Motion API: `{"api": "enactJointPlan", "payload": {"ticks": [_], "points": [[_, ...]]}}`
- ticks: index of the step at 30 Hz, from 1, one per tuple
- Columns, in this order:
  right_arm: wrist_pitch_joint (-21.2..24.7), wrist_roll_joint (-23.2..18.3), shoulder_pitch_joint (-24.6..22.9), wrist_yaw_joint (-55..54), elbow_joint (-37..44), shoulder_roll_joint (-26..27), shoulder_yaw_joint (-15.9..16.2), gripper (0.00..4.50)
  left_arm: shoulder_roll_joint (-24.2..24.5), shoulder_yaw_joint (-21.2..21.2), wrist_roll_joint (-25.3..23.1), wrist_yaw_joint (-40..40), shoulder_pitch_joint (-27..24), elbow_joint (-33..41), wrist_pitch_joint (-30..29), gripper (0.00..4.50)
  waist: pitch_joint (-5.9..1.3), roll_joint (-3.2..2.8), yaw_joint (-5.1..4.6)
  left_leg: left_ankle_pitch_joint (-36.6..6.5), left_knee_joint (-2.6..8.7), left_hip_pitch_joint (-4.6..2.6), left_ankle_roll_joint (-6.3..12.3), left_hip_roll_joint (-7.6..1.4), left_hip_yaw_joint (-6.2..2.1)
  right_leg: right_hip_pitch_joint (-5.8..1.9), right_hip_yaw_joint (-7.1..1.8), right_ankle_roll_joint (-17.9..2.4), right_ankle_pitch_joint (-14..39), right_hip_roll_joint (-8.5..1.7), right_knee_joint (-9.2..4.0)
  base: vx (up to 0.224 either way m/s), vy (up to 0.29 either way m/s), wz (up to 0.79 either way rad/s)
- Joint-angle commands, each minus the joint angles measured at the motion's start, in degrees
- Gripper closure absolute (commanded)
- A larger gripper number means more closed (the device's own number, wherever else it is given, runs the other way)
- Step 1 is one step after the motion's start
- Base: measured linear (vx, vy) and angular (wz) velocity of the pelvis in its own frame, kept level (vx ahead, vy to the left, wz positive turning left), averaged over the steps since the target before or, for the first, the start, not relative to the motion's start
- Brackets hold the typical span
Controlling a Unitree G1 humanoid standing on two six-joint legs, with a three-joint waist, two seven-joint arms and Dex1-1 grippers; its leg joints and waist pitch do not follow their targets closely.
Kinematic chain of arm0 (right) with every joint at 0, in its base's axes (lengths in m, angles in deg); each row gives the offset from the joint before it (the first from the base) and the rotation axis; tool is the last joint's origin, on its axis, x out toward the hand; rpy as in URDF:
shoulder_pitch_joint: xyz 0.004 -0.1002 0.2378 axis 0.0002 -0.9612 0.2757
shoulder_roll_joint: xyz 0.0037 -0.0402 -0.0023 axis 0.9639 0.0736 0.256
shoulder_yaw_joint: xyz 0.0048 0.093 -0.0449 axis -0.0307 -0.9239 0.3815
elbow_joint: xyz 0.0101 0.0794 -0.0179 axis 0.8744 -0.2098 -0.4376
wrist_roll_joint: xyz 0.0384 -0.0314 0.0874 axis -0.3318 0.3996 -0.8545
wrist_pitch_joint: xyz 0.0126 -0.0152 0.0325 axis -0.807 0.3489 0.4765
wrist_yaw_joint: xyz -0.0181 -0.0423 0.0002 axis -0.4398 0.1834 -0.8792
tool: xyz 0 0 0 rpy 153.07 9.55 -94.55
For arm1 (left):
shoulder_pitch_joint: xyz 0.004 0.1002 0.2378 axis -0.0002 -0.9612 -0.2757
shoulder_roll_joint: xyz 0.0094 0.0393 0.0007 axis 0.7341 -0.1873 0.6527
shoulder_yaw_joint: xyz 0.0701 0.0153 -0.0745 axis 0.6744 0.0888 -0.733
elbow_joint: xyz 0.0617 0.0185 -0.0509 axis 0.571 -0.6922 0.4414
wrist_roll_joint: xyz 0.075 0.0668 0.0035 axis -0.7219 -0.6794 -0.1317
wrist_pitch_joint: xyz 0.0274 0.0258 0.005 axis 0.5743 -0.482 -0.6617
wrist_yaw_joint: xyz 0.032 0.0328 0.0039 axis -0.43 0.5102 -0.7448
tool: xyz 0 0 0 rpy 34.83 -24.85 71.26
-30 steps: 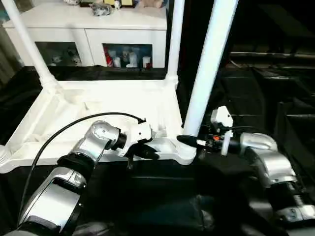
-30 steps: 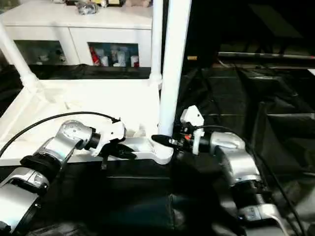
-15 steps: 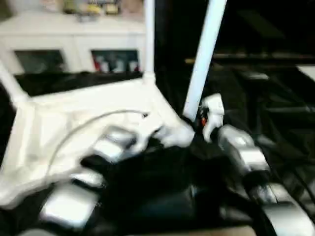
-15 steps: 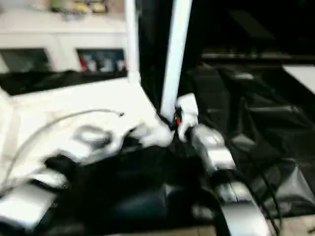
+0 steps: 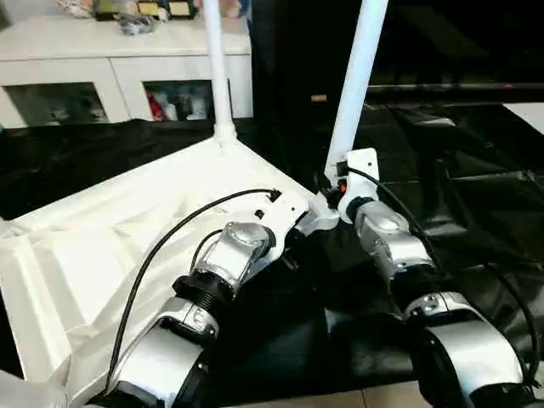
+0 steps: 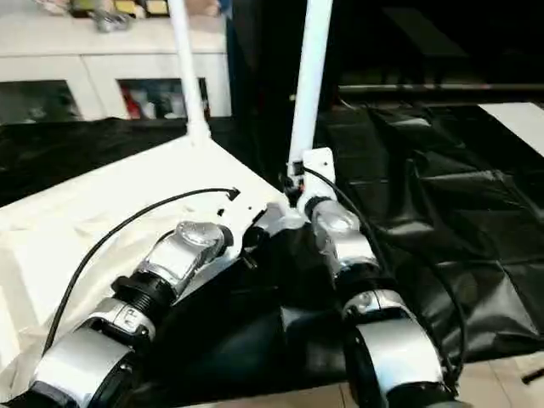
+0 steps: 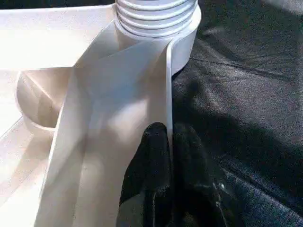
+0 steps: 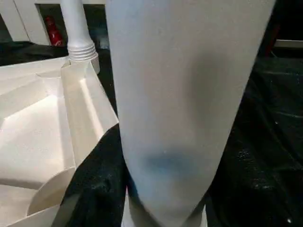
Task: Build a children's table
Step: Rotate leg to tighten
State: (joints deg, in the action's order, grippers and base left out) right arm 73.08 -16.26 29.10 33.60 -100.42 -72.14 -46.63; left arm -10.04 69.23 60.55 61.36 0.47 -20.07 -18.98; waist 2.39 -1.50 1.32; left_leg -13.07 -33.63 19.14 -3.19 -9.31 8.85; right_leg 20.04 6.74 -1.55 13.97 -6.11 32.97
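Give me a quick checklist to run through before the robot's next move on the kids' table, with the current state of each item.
1. Left gripper pinching the tabletop rim: ok, black fingers shut on the thin wall.
2. Right gripper at the base of the near leg: ok; actual grip cannot tell.
3. Near leg seated in its corner socket: ok, ribbed end sits in the collar.
4. Far leg standing upright in its corner: ok.
5. All four legs fitted: cannot tell.
6. Tabletop resting on the black-covered work table: ok.
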Motion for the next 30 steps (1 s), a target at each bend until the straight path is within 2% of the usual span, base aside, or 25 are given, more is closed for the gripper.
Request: {"api": "enactJointPlan", "payload": {"ticks": [1,2,3,5,6,7,8,9,10,11,12,13,14,15,16,18,19,20,21,23,24,26,27,30], "points": [[2.4,0.3,-3.1,0.3,-6.0,0.8,0.0,2.08,0.7,-0.7,0.0,-0.2,1.2,2.4,3.3,4.50,-1.67,0.32,-0.13,-22.6,5.61,0.34,1.45,-3.77,-1.83,-0.37,-3.14,-6.5,24.3,-4.29,-5.61,0.000,0.000,0.00],[1.9,-0.2,-2.9,0.9,-5.9,0.7,-0.4,1.94,1.0,-0.7,0.2,0.2,1.1,2.5,3.6,4.50,-1.65,0.54,-0.11,-22.1,5.60,0.39,1.74,-3.75,-1.62,-0.36,-3.27,-6.7,23.9,-4.30,-5.61,0.000,0.000,0.00],[0.4,-0.7,-2.3,1.6,-5.9,0.5,-1.2,1.90,1.9,-0.8,0.8,1.5,0.9,2.9,4.3,4.50,-1.69,0.05,-0.03,-21.8,5.48,0.10,1.76,-3.72,-1.47,-0.19,-3.41,-7.3,23.9,-4.38,-5.70,0.000,0.000,0.00],[-0.3,-1.1,-2.0,2.9,-5.9,0.3,-1.5,1.82,2.3,-0.7,1.0,2.0,0.7,3.2,4.8,4.50,-2.31,0.30,0.22,-17.7,5.29,0.72,2.32,-3.82,-1.33,-0.83,-3.66,-8.7,18.9,-4.62,-5.13,0.000,0.000,0.00],[-0.4,-1.2,-2.0,3.4,-5.7,0.2,-1.6,1.55,2.5,-0.7,1.0,2.3,0.6,3.3,5.0,4.50,-2.90,0.51,0.44,-12.0,5.18,1.39,3.93,-4.12,-1.23,-1.21,-3.68,-10.0,12.4,-4.20,-3.89,0.000,0.000,0.00],[-0.7,-2.2,-2.2,6.9,-4.0,-0.3,-2.0,1.47,3.4,-0.7,1.2,3.2,0.4,3.7,5.7,4.50,-2.71,0.24,0.53,-11.6,5.15,1.32,4.84,-4.14,-0.92,-0.87,-3.65,-10.7,11.8,-4.06,-3.99,0.000,0.000,0.00],[-0.8,-2.6,-2.4,8.8,-3.1,-0.5,-2.1,1.44,3.8,-0.8,1.3,3.5,0.4,3.7,5.9,4.50,-2.26,0.05,0.47,-15.7,5.00,0.86,5.31,-3.96,-0.43,-0.02,-3.68,-10.9,16.7,-3.97,-4.67,0.000,0.000,0.00],[-1.1,-2.6,-3.0,10.6,-1.7,-1.1,-1.9,1.44,4.4,-0.8,1.5,4.5,0.3,3.8,6.5,4.50,-2.57,0.04,0.45,-15.9,4.86,1.04,4.79,-3.79,-0.30,-0.18,-3.84,-10.9,17.9,-4.08,-4.71,0.000,0.000,0.00],[-1.2,-2.9,-3.6,12.6,-0.2,-1.6,-1.7,1.39,4.8,-0.7,1.6,5.3,0.3,3.8,7.0,4.50,-3.13,0.26,0.72,-11.8,4.69,1.57,5.49,-3.79,-0.19,-0.67,-3.89,-11.1,13.5,-4.04,-4.22,0.000,0.000,0.00],[-0.7,-3.3,-4.3,15.1,1.4,-2.1,-1.4,1.20,5.2,-0.7,1.6,5.8,0.3,3.8,7.5,4.50,-3.32,0.30,0.86,-9.4,4.51,1.57,6.14,-3.84,-0.07,-0.54,-3.91,-11.8,10.3,-3.94,-3.82,0.000,0.000,0.00],[-0.5,-3.6,-5.2,17.3,3.3,-2.9,-1.0,1.09,5.7,-0.5,1.7,6.9,0.3,3.8,8.4,4.50,-3.36,0.28,0.97,-6.1,4.14,1.63,7.97,-3.87,0.21,-0.33,-3.85,-13.1,5.6,-3.81,-3.37,0.000,0.000,0.00],[-0.2,-3.8,-5.7,18.7,4.3,-3.3,-0.8,1.03,5.9,-0.4,1.8,7.5,0.2,3.9,8.8,4.50,-3.42,0.27,1.06,-4.4,3.94,1.79,8.91,-3.81,0.28,-0.50,-3.80,-13.7,3.6,-3.85,-3.16,0.000,0.000,0.00],[0.7,-4.4,-7.2,22.7,7.4,-4.7,0.0,1.01,6.6,-0.1,2.0,9.5,0.0,4.3,10.1,4.50,-3.89,0.44,1.15,-0.6,3.43,2.15,10.68,-3.72,0.37,-0.90,-3.67,-15.0,-1.3,-3.78,-2.39,0.000,0.000,0.00],[1.6,-4.9,-8.5,25.5,10.1,-6.1,0.7,0.91,7.3,0.4,2.4,12.1,-0.4,4.9,11.5,4.50,-4.01,0.46,1.26,1.1,3.16,2.43,11.65,-3.64,0.38,-0.98,-3.72,-15.3,-4.2,-3.75,-1.95,0.000,0.000,0.00],[3.0,-5.6,-10.7,30.0,14.3,-8.5,2.0,0.76,8.6,1.4,2.7,16.0,-1.1,5.9,13.5,4.50,-4.08,0.60,1.64,3.7,2.48,2.59,14.68,-3.41,0.48,-0.58,-3.69,-15.8,-9.9,-3.52,-1.38,0.000,0.000,0.00],[2.8,-4.9,-12.2,32.1,16.8,-10.6,3.4,0.60,9.8,2.1,3.9,21.0,-2.0,7.1,16.7,4.50,-4.19,0.61,2.04,4.5,2.20,2.86,15.83,-3.53,0.47,-0.57,-3.62,-16.1,-10.7,-3.61,-0.95,0.000,0.000,0.00],[2.6,-4.8,-12.4,32.4,17.1,-11.0,3.5,0.56,10.0,2.3,4.0,21.7,-2.2,7.2,17.0,4.50,-4.29,0.52,2.19,5.0,2.13,2.88,15.87,-3.55,0.45,-0.53,-3.55,-16.1,-10.8,-3.56,-0.84,0.000,0.000,0.00],[2.2,-4.4,-13.2,33.4,18.1,-12.0,4.0,0.48,10.8,2.9,4.3,24.1,-2.6,7.8,18.0,4.50,-4.02,0.38,2.38,4.4,2.17,2.80,15.80,-3.75,0.52,-0.13,-3.47,-16.1,-9.1,-3.39,-1.07,0.000,0.000,0.00],[1.9,-4.2,-14.1,35.2,19.5,-13.2,4.3,0.48,11.9,3.6,4.6,26.9,-3.2,8.6,18.6,4.50,-3.77,0.27,2.55,1.9,2.36,2.72,14.85,-3.92,0.67,0.02,-3.48,-15.8,-5.1,-3.43,-1.45,0.000,0.000,0.00],[2.1,-4.4,-14.9,37.1,20.8,-14.0,4.5,0.48,12.7,3.8,5.0,28.7,-3.5,9.1,18.5,4.50,-3.50,0.05,2.74,-1.3,2.67,2.56,13.19,-4.09,0.77,0.07,-3.51,-15.1,-0.3,-3.37,-1.94,0.000,0.000,0.00],[1.9,-4.7,-17.1,41.6,24.2,-15.7,5.3,0.48,14.2,3.6,6.7,33.5,-4.2,10.0,19.6,4.50,-3.25,-0.18,3.11,-5.2,3.09,2.13,10.47,-4.34,0.85,0.30,-3.69,-14.2,4.9,-3.30,-2.54,0.000,0.000,0.00],[2.7,-5.0,-17.9,42.6,25.9,-16.2,5.6,0.48,14.5,3.4,7.1,34.5,-4.2,9.9,19.6,4.50,-3.09,-0.06,3.27,-6.4,3.44,2.16,8.71,-4.43,0.89,0.31,-3.90,-13.4,6.1,-3.11,-2.51,0.000,0.000,0.00],[3.5,-5.6,-18.4,43.6,27.2,-16.4,5.7,0.48,14.7,3.3,7.4,35.4,-4.2,10.0,19.7,4.50,-3.15,-0.09,3.68,-7.3,3.47,1.87,7.87,-4.38,1.00,0.42,-4.07,-13.0,6.8,-3.16,-2.61,0.000,0.000,0.00],[5.0,-6.4,-19.4,46.3,29.3,-17.0,7.0,0.48,15.4,3.3,7.2,36.6,-4.0,9.8,20.7,4.50,-3.31,-0.02,3.72,-5.9,3.38,1.96,7.43,-4.29,1.17,0.33,-4.26,-13.0,5.4,-3.18,-2.38,0.000,0.000,0.00]]}}
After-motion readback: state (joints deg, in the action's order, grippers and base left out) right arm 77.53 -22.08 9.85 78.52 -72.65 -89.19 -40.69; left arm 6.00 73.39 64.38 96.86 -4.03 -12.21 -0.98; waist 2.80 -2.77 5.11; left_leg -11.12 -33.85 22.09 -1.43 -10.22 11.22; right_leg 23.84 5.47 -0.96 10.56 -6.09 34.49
